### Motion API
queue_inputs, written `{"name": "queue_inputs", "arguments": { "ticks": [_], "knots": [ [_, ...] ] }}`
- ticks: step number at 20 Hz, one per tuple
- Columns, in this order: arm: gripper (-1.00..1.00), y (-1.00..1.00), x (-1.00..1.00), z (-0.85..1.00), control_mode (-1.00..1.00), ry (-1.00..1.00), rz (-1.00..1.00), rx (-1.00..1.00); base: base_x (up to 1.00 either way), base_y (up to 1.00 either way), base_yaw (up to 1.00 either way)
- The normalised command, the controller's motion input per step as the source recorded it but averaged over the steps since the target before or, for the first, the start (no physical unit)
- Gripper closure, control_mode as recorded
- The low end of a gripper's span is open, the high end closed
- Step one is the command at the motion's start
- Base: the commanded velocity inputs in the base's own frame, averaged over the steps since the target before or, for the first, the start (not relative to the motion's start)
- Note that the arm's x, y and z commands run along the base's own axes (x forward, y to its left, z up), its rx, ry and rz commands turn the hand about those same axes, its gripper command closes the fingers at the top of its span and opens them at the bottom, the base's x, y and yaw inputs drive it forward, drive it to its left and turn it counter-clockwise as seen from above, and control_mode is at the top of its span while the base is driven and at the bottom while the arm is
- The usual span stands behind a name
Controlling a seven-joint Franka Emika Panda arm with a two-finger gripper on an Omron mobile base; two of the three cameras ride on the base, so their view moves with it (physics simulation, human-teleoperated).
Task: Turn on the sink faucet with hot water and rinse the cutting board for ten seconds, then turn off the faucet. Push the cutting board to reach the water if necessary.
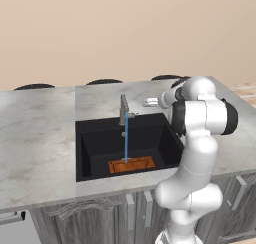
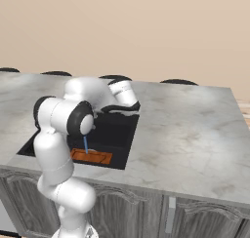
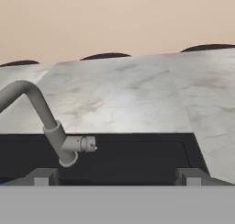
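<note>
- One thin, straight blue stream of water (image 1: 126, 138) falls from the brushed-grey faucet (image 1: 123, 109) onto the cutting board (image 1: 132, 165).
- Flat, orange-brown, dark-bordered, the board lies on the floor of the matte black sink (image 1: 95, 148), near its front wall.
- Veined marble counter (image 1: 35, 133) frames the basin.
- The gripper (image 3: 117, 175) hangs over the sink's back rim beside the faucet, fingers spread apart, holding nothing.

Lighting even, bright and diffuse, source not evident; rendered frames soft and low in detail, no glare or edge distortion; faint shading on marble tabletop (image 1: 40, 133); black sink (image 1: 100, 145) interior dark, nearly featureless.
</note>
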Motion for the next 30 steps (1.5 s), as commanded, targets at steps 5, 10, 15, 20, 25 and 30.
{"name": "queue_inputs", "arguments": {
  "ticks": [5,10,15,20,25,30],
  "knots": [
    [-1.0,0.0,0.23,-0.23,-1.0,0.0,0.0,0.0,0.0,0.0,0.0],
    [-1.0,0.0,0.15,-0.37,-1.0,0.01,0.0,0.0,0.0,0.0,0.0],
    [-1.0,0.0,0.12,-0.45,-1.0,0.01,0.0,0.0,0.0,0.0,0.0],
    [-1.0,0.0,0.12,-0.3,-1.0,0.0,0.0,0.03,0.0,0.0,0.0],
    [-1.0,0.0,0.1,-0.19,-1.0,0.0,0.0,0.04,0.0,0.0,0.0],
    [-1.0,0.0,0.15,-0.13,-1.0,0.0,0.0,0.04,0.0,0.0,0.0]
  ]
}}
